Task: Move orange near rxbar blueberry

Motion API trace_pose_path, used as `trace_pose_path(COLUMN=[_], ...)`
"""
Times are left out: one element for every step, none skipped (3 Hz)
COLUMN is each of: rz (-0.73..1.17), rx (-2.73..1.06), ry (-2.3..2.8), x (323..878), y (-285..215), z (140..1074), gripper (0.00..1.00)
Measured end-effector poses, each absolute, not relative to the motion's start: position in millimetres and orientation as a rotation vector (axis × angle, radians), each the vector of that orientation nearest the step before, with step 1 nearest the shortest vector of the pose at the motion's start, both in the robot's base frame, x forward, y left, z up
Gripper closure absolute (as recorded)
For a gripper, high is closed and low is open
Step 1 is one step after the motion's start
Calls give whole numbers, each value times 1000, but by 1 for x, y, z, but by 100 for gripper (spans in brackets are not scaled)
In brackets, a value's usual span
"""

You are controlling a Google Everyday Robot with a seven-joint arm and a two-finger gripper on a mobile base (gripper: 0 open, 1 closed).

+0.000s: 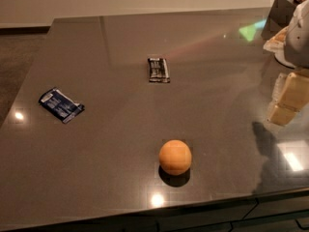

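The orange [175, 156] is a smooth round fruit resting on the dark table near the front edge, a little right of centre. The rxbar blueberry [61, 105] is a flat dark blue wrapper with white print, lying at the left side of the table, far from the orange. My gripper [288, 99] is pale yellow and hangs above the table at the right edge of the view, to the right of and behind the orange, touching nothing. It holds nothing that I can see.
A black-and-white wrapped bar [159, 70] lies mid-table, behind the orange. The glossy dark table [120, 144] has its front edge just below the orange. The white arm [299, 37] and some pale items [276, 41] stand at the far right.
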State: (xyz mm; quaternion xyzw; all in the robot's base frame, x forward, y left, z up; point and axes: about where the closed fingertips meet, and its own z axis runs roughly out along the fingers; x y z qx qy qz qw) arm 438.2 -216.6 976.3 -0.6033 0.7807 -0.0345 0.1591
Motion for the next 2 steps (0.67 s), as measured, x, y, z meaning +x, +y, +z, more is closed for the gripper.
trace_pose_path(rz=[-94, 5], rx=[-1728, -1811], ry=[2224, 2135], x=[439, 434], y=[-215, -179], z=[977, 957], gripper=[0, 0])
